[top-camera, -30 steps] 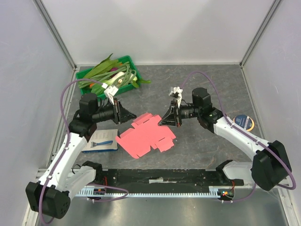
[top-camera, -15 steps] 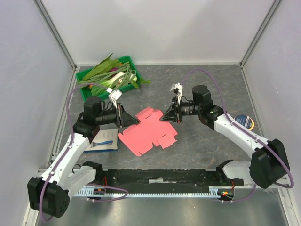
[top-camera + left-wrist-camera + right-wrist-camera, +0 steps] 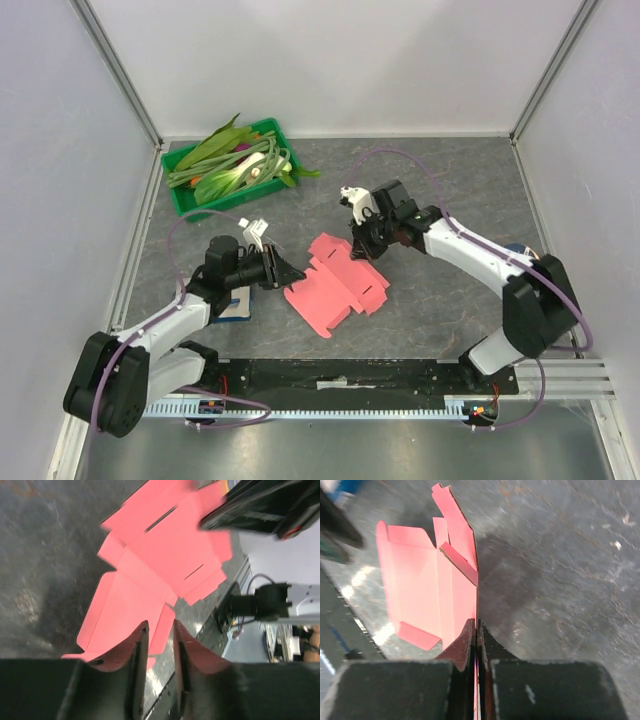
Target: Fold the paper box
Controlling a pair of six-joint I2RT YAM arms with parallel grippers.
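The paper box (image 3: 338,284) is a flat pink-red die-cut piece lying unfolded on the grey table, its far edge lifted. My right gripper (image 3: 358,248) is shut on that far edge. In the right wrist view the card (image 3: 420,590) runs edge-on between the closed fingertips (image 3: 477,626), with one small flap standing up. My left gripper (image 3: 294,272) sits low at the box's left edge. In the left wrist view its fingers (image 3: 160,625) stand a narrow gap apart with nothing between them, and the box (image 3: 160,555) lies just beyond.
A green tray (image 3: 185,205) of leafy vegetables stands at the back left. A white-and-blue booklet (image 3: 232,306) lies under my left arm. A black rail (image 3: 330,375) runs along the near edge. Grey walls close in both sides.
My left arm has dropped lower and reached right to the box's edge, its jaws narrowing then widening a little. The right gripper has turned and moved slightly right with the box, which has shifted right and nearer.
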